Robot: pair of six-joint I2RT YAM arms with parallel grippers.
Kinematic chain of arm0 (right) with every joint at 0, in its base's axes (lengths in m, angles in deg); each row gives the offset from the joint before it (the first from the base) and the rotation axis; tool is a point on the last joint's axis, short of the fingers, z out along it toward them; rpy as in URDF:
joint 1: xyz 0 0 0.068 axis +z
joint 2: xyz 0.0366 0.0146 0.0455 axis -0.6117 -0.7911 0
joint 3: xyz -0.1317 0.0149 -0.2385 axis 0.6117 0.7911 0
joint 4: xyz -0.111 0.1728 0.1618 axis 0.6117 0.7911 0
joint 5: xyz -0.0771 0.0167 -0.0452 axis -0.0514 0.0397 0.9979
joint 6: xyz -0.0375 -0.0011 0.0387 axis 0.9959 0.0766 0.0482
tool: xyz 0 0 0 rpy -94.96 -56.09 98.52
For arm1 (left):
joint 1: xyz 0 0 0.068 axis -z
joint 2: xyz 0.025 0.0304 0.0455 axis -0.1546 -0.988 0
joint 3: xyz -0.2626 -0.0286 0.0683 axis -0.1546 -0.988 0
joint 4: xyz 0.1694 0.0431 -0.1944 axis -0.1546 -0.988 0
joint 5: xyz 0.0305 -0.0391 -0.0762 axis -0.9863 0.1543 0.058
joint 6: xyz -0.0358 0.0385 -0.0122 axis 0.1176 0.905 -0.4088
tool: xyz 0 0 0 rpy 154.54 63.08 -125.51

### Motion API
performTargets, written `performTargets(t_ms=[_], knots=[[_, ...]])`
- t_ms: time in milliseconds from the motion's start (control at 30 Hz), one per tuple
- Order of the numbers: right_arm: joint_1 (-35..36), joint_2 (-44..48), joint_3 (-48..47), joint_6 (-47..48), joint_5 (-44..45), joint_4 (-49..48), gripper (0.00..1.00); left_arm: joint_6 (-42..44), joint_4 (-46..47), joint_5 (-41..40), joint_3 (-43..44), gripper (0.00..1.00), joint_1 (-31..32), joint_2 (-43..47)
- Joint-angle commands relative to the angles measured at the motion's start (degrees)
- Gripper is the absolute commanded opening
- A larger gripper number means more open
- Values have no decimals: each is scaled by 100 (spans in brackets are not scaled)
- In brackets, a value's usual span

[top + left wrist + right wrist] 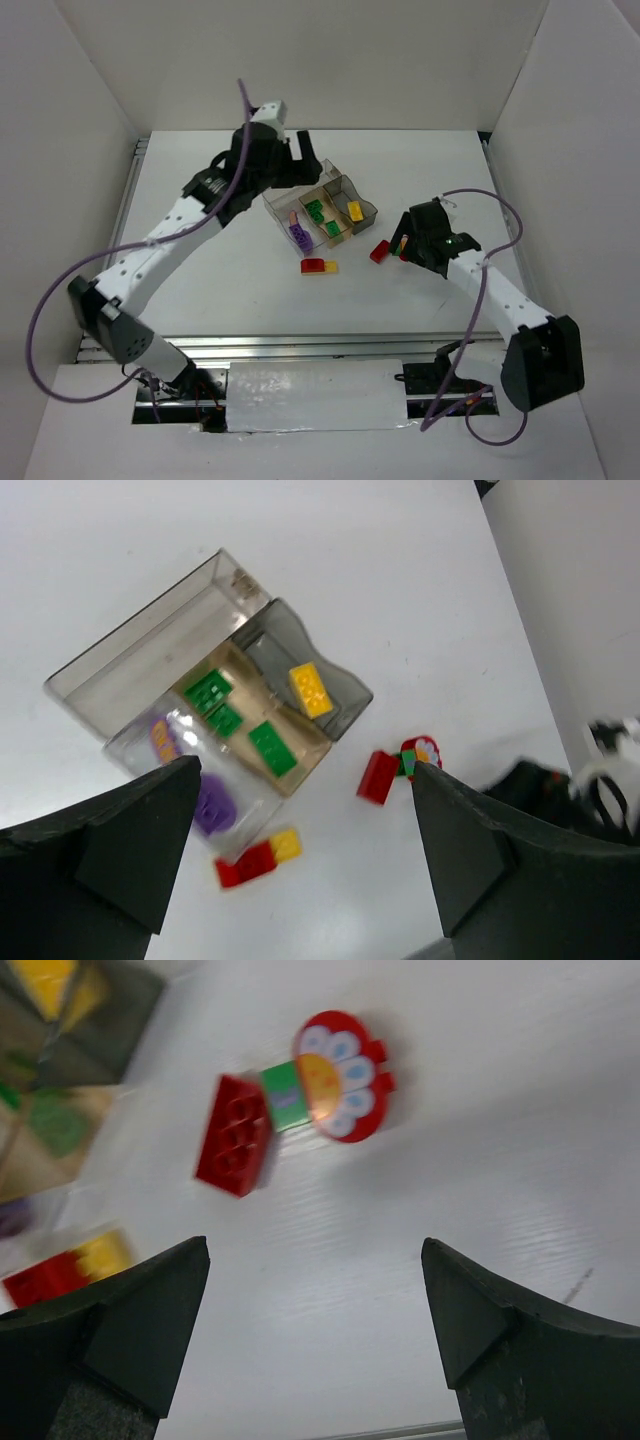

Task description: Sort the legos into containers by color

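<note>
The containers (345, 188) sit mid-table as one low tray (150, 650). Green legos (272, 748) lie in the tan compartment. A yellow lego (311, 690) is in the smoky one and purple legos (210, 802) are in the clear near one. On the table lie a red brick (235, 1135), a small green piece (287, 1095) joined to a red flower piece (340, 1072), and a red-and-yellow pair (258, 858). My left gripper (300, 152) hangs open above the tray's far side (305, 768). My right gripper (400, 242) is open and empty just right of the red brick (314, 1245).
White walls close in the table on the left, right and back. A metal rail (300, 345) runs along the near edge and another (135, 170) up the left side. Purple cables (500, 215) loop off both arms.
</note>
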Motion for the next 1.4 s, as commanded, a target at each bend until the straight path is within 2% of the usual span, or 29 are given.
performTargets(t_ms=[0,200,333,533,733,767,833,867,933,967,1100,1200,1267,1367], knots=[[-412,-675,-481,420,-35,-242,94,-52,-1213,-288,-713,100,-4,816],[-536,-2268,-1422,1220,61,119,94,141,-1566,-42,-2425,99,40,2213],[-606,-2867,-1738,1440,-228,92,93,299,-1716,-85,-2955,100,75,2908],[-703,-3430,-1976,1528,-404,198,86,484,-1962,-226,-3272,99,57,3278],[-799,-3229,-1757,1555,-563,92,67,546,-1866,-244,-3492,99,66,3384],[-826,-3193,-1713,1572,-641,23,59,546,-1840,-226,-3509,100,57,3375],[-896,-3158,-1651,1572,-730,4,54,528,-1813,-217,-3527,99,57,3323],[-905,-3158,-1642,1572,-738,22,47,528,-1778,-209,-3544,99,57,3322],[-923,-3131,-1633,1572,-765,31,42,519,-1769,-191,-3545,99,57,3296],[-923,-3114,-1633,1572,-791,39,37,511,-1778,-200,-3553,100,57,3296],[-932,-2851,-1528,1546,-765,-5,29,484,-1769,-191,-3553,100,66,3340],[-932,-2596,-1432,1511,-695,-57,29,440,-1708,-121,-3518,100,57,3392],[-932,-2586,-1414,1519,-651,-75,43,414,-1602,-24,-3510,100,57,3402],[-932,-2867,-1519,1493,-607,13,55,405,-1541,55,-3474,100,66,3349]])
